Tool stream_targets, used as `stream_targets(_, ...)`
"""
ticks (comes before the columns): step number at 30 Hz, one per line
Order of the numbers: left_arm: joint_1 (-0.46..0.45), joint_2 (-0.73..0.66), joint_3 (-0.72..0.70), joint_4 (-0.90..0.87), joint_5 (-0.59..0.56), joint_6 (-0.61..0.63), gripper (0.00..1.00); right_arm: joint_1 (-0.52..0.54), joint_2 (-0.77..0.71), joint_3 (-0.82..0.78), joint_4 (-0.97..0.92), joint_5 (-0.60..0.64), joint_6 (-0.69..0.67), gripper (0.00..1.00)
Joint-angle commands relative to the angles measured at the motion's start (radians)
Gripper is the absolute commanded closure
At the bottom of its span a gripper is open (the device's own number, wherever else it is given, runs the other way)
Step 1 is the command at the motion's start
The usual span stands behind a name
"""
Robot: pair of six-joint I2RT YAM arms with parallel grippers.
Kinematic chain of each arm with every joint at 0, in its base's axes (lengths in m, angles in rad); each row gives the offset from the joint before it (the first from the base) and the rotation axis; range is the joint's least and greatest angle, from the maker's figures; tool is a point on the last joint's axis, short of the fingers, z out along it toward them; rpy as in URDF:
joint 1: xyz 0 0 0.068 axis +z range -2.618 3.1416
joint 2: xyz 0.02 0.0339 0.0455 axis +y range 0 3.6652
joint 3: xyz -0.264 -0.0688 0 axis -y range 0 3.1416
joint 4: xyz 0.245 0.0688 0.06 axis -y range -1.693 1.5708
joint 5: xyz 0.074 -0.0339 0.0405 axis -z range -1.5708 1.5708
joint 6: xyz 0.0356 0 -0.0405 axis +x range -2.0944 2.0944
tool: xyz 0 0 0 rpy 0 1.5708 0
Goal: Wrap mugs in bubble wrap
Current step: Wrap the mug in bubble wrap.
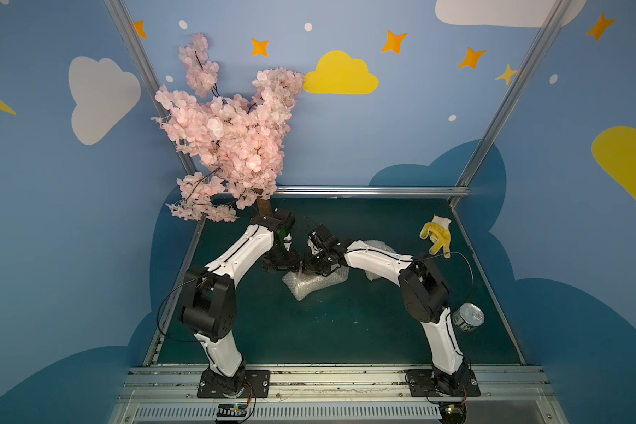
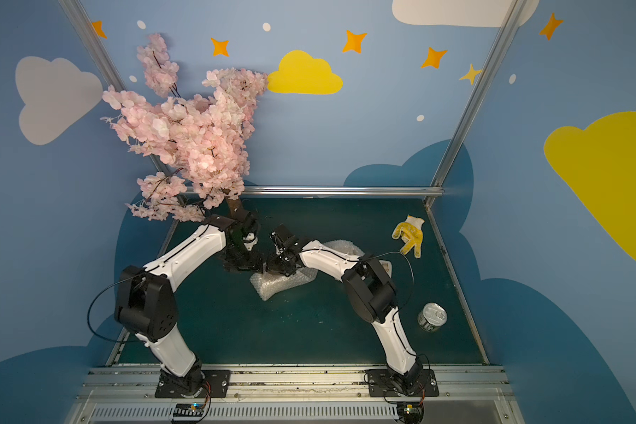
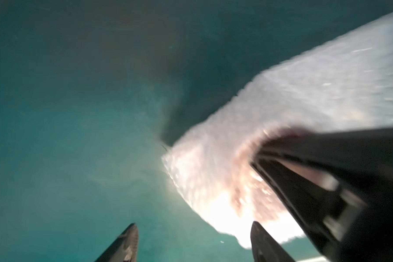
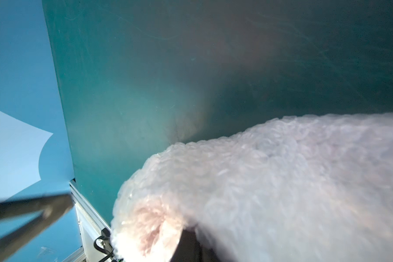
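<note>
A: Where is the wrap relative to the tools?

B: One wrap bundle (image 1: 314, 282) lies mid-bench, long axis running from the near-left toward the far-right of the bench. Both tools meet over its left end. The left gripper (image 3: 194, 243) stands wide, nothing between its jaws; in its wrist view the bundle lies just below the fingers, partly across the gap between them, toward the right one. The right gripper (image 1: 318, 270) is closed, pinching the bundle's left end; its wrist view shows film bunched at the fingertip.

A: Which arm is nearer?

B: Right is on it. Left is just above it, on the side toward the bench's left edge. My read: left must lower onto the bundle before closing.

A: Counts?

B: Wrap: two, the second bundle (image 1: 377, 246) toward the far right, partly under the right arm. Mugs: none seen bare; a pinkish tint shows through the film in the wrist views, so one may be inside, cannot confirm. One glove (image 1: 436, 235) near the far-right corner, one can (image 1: 467, 317) by the right edge.
</note>
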Motion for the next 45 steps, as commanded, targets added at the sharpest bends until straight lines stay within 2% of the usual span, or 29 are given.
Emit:
stream_targets(1,0.015,-0.068,-0.058,0.061,0.145,-0.109,0.22,0.007,0.024,-0.036,0.000,0.018,0.053,1.00)
stream_targets(4,0.013,-0.083,-0.099,0.102,0.222,-0.177,0.22,0.004,0.001,-0.088,0.074,0.010,0.105,1.00)
stream_targets(8,0.008,-0.051,-0.144,0.145,0.254,-0.235,0.26,0.002,-0.023,-0.118,0.121,0.020,0.153,1.00)
stream_targets(15,0.016,-0.011,-0.172,0.220,0.240,-0.314,0.33,-0.007,-0.038,-0.148,0.170,0.017,0.203,1.00)
stream_targets(21,0.012,0.080,-0.123,0.205,0.231,-0.331,0.43,-0.003,-0.055,-0.155,0.177,0.024,0.211,1.00)
stream_targets(28,0.005,0.141,-0.094,0.188,0.175,-0.340,0.52,0.000,-0.068,-0.153,0.173,0.023,0.198,1.00)
stream_targets(31,0.004,0.167,-0.056,0.145,0.115,-0.321,0.58,0.001,-0.079,-0.153,0.168,0.016,0.182,1.00)
stream_targets(33,0.002,0.187,-0.025,0.109,0.093,-0.297,0.67,0.002,-0.097,-0.164,0.172,0.013,0.167,0.94)
stream_targets(35,0.003,0.207,0.008,0.072,0.062,-0.275,0.75,0.002,-0.120,-0.176,0.177,0.012,0.146,0.83)
stream_targets(39,0.004,0.249,0.077,-0.003,0.006,-0.229,0.90,-0.002,-0.178,-0.207,0.223,-0.029,0.077,0.51)
stream_targets(45,0.010,0.277,0.160,-0.094,-0.073,-0.137,0.97,-0.007,-0.327,-0.289,0.215,-0.045,-0.068,0.28)
